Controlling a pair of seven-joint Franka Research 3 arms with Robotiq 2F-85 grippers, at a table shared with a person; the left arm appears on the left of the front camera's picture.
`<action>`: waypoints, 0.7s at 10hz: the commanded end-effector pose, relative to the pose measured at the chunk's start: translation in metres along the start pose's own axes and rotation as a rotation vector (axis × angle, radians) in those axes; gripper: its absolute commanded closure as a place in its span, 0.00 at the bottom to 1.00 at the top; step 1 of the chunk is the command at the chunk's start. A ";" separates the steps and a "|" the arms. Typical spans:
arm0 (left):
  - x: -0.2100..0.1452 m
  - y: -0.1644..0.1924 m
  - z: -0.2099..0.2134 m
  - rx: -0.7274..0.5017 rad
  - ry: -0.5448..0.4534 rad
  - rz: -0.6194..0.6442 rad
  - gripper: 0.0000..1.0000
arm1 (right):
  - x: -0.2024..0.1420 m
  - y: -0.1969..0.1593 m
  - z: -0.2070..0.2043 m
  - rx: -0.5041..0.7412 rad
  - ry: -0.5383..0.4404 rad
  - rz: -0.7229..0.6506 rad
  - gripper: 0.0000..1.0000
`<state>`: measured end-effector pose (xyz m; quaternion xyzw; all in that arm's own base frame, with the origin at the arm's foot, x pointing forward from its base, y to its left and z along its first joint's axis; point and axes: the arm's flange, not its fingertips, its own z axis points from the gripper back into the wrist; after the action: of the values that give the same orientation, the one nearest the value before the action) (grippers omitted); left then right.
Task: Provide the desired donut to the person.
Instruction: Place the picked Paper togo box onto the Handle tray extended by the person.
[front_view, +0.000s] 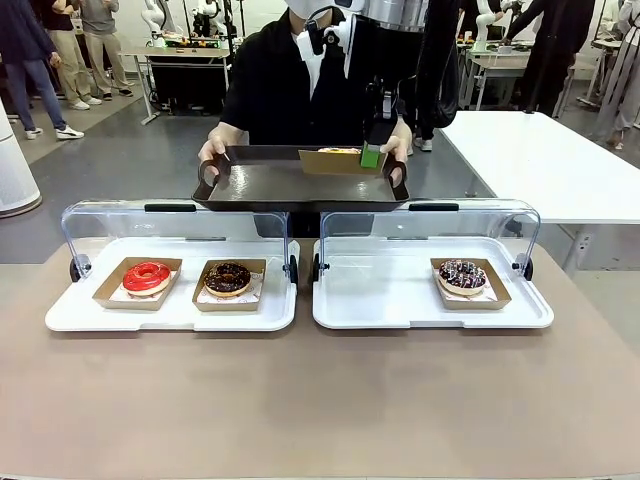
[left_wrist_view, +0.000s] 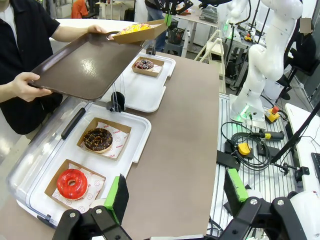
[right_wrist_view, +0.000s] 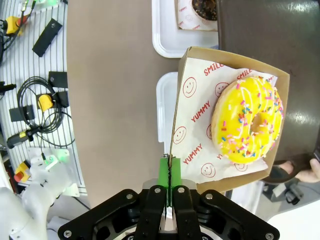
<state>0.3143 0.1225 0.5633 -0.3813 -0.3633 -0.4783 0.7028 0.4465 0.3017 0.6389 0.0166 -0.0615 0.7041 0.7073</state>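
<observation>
The right wrist view gives what the others blur: the right gripper (right_wrist_view: 170, 172) is clenched on the upright side wall of a box (right_wrist_view: 200, 65), and the yellow donut (right_wrist_view: 247, 125), striped with icing and sprinkles, lies inside on smiley-printed paper. Part of the box overhangs the tray (front_view: 280, 185).

From the front, the donut is a thin yellow strip. This view shows the person (front_view: 280, 90) holding the tray by both end handles beyond the table (front_view: 320, 400), with the box at the tray's far right. The right arm reaches across the table and the gripper points down.

The left wrist view shows the tray tilted and the box slanting at its far corner. Whether the box rests on the tray is hard to tell. The left gripper (left_wrist_view: 176, 192) hangs released, its jaws wide, above the table edge beside a red donut (left_wrist_view: 72, 183) and a chocolate donut (left_wrist_view: 98, 139).
</observation>
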 end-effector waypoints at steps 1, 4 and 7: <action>0.000 0.000 0.001 -0.002 -0.009 -0.007 0.00 | 0.000 0.000 0.000 0.000 0.000 0.000 0.99; 0.000 0.000 0.001 -0.002 -0.009 -0.007 0.00 | -0.001 -0.044 0.014 -0.051 0.005 0.031 0.99; 0.000 0.000 0.001 -0.002 -0.009 -0.007 0.00 | -0.021 -0.102 0.002 0.007 0.026 0.076 0.99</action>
<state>0.3142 0.1226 0.5634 -0.3811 -0.3634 -0.4782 0.7028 0.5260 0.2801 0.6388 0.0096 -0.0705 0.7199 0.6904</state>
